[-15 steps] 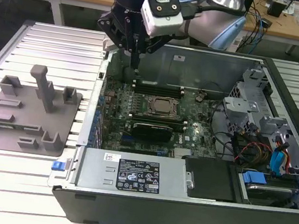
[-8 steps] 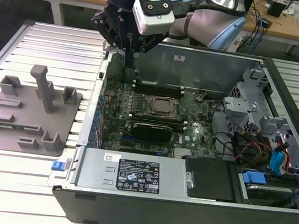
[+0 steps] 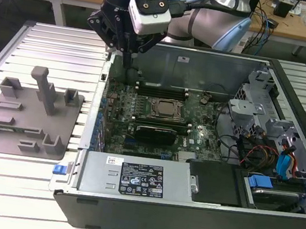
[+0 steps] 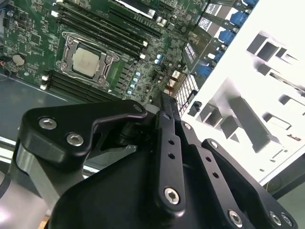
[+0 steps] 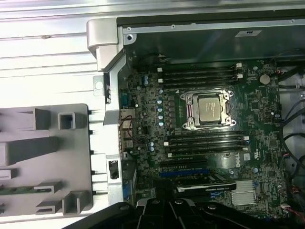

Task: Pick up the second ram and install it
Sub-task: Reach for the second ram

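Second ram (image 5: 21, 189): thin, narrow green strip, seen in the first wrist view lying lengthwise in a long slot of the grey fixture tray (image 3: 27, 114). Too slight there to make out chips or label. Rests in the tray, well apart from the gripper (image 3: 127, 65).

In the exterior view, tray at 9 o'clock from the open computer case (image 3: 205, 65), both on the white slatted surface (image 3: 17, 186). Grey posts and pockets standing up from the tray.

Gripper hanging from the arm (image 3: 223, 22) over the case's 10 o'clock corner, just above the near end of the memory slots at the motherboard's (image 3: 198, 135) 12 o'clock side. Jaws drawn together to a narrow tip, with nothing seen held between them.

Inside the case: green motherboard with a silver processor (image 3: 165, 109) in a metal frame at its middle, and dark rows of memory slots at 12 and 6 o'clock of it. Bundles of red, black and blue cables at 3 o'clock.

Writing: large black label (image 3: 141, 180) with white print and small logos on the grey metal cover along the case's 6 o'clock edge, with a smaller white sticker just beside it at 10 o'clock. Faint white lettering printed on the motherboard in the first wrist view.
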